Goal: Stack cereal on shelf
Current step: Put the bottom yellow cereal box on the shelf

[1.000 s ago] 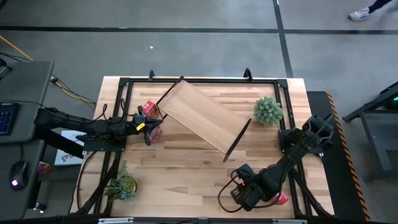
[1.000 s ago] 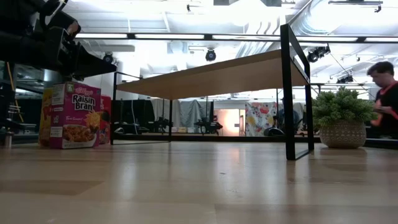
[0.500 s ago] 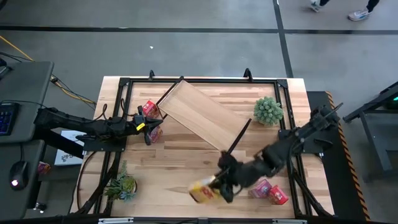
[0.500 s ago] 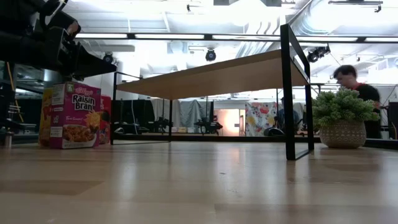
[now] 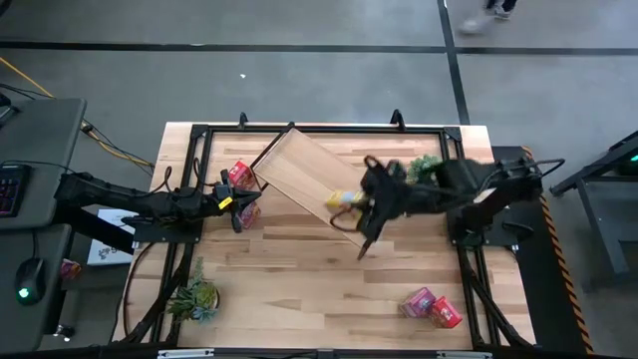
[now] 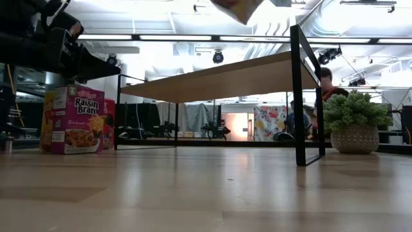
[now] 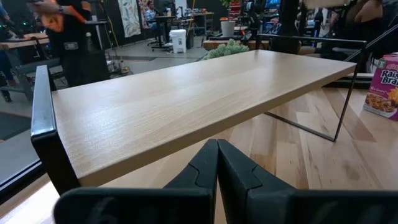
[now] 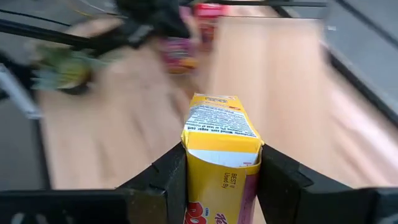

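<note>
The shelf (image 5: 329, 179) stands aslant on the table's far half on its dark end frames; it also shows in the low view (image 6: 225, 77) and in the left wrist view (image 7: 186, 106). My right gripper (image 5: 357, 204) is shut on a yellow cereal box (image 5: 342, 199) above the shelf's right end; the box's lower end shows in the low view (image 6: 238, 8). My left gripper (image 5: 239, 202) is shut and waits at the table's left, beside a magenta box (image 5: 249, 213) and a red box (image 5: 239, 174). Its fingertips (image 7: 217, 165) point at the shelf. My right gripper pinches the yellow box by two opposite sides (image 8: 191, 168) between its two fingers (image 8: 165, 177). The box's far end (image 8: 221, 121) reaches out ahead of the fingers. The box is lifted clear, above the shelf's board.
A magenta box and a red box (image 5: 432, 306) lie at the near right. A potted plant (image 5: 431, 168) stands at the far right, partly behind my right arm. Another plant (image 5: 194, 297) stands at the near left. A person shows beyond the table (image 6: 327, 80).
My right gripper has gone from the boxes at the near right toward the table's left with the yellow box in its hold. It has then risen and gone toward the far edge, over the shelf's right end. The yellow box is now lifted clear.
</note>
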### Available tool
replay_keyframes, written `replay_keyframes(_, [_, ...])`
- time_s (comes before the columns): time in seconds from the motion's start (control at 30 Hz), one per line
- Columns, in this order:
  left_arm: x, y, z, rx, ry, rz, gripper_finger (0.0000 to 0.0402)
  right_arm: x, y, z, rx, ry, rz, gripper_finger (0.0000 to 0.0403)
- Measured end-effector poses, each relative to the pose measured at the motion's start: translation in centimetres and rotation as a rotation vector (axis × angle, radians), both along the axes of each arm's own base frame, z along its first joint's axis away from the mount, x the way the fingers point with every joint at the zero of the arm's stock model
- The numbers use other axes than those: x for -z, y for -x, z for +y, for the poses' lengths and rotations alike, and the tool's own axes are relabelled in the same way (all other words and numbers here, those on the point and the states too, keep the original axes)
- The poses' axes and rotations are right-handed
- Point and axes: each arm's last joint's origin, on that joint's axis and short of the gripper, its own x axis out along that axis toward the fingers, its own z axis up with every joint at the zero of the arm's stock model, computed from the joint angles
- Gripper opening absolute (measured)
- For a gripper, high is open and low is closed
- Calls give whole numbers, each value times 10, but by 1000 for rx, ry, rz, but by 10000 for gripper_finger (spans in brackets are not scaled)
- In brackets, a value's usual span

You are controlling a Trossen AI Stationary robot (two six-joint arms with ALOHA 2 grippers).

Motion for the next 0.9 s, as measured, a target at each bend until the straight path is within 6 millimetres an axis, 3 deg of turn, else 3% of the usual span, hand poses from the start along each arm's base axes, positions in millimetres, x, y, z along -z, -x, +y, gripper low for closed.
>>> replay_keyframes(0.17, [0,0,0,0,0,0,1,-12,15,-22,74,-42,163,147])
replay_keyframes(0.37, [0,0,0,0,0,0,1,-16,15,-38,19,-79,184,147])
replay_keyframes(0.63, [0,0,0,0,0,0,1,0,-3,-61,-36,-106,280,147])
replay_keyframes(0.9, [0,0,0,0,0,0,1,10,-15,-88,21,-98,324,147])
